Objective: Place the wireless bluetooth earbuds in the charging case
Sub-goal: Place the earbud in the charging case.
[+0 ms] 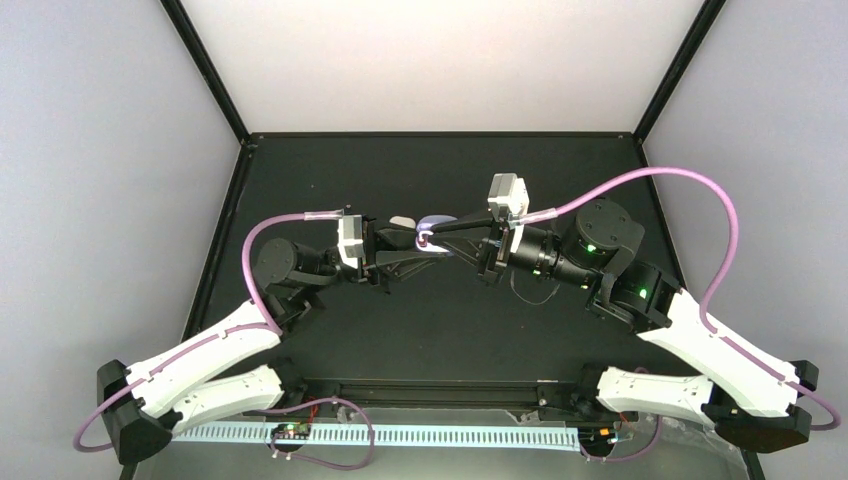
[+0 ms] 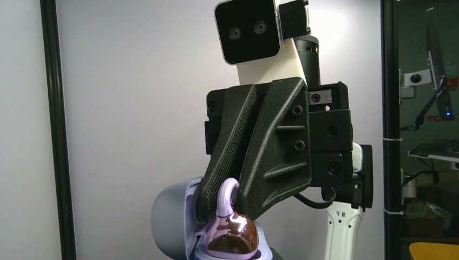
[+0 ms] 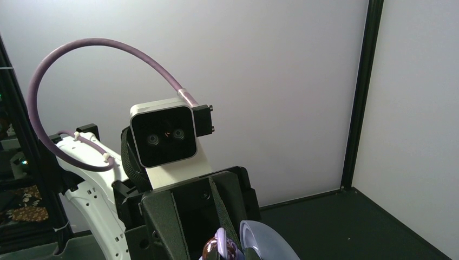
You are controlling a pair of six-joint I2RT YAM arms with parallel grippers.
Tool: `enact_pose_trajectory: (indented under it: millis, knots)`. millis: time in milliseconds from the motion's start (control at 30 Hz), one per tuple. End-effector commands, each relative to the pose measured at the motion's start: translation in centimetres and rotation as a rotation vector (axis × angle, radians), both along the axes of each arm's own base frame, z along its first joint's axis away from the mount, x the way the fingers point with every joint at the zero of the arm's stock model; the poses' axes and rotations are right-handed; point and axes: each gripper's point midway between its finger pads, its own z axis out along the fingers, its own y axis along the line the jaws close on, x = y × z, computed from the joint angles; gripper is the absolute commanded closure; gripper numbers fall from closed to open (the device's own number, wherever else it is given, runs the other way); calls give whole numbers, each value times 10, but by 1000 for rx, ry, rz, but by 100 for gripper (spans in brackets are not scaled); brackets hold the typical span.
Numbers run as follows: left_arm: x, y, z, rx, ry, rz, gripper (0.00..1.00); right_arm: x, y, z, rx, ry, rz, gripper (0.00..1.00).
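Note:
Both grippers meet above the middle of the table. The charging case (image 1: 438,222) is open and held up by my left gripper (image 1: 403,247), which is shut on it. In the left wrist view the case's lid (image 2: 168,216) stands open on the left. My right gripper (image 2: 230,197) is shut on the lavender hook of one earbud (image 2: 233,235), a glossy purple bud sitting in a well of the case. The right wrist view shows that earbud (image 3: 219,250) and the case lid (image 3: 268,244) at the bottom edge, in front of the left gripper (image 3: 208,238). No other earbud is in view.
A small pale object (image 1: 402,220) lies just beyond the left gripper; what it is cannot be told. The black table (image 1: 440,320) is bounded by a black frame and white walls. Lavender cables loop over both arms.

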Motion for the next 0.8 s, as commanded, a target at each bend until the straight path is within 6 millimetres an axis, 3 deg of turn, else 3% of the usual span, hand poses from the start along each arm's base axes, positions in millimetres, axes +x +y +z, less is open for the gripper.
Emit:
enact_pose_trajectory:
  millis: [0, 767]
  knots:
    - [-12, 15, 35, -81, -75, 15, 98, 0, -6, -2, -23, -7, -24, 93]
    - [-7, 5, 25, -60, -30, -11, 99, 2, -6, -7, -58, -2, -33, 84]
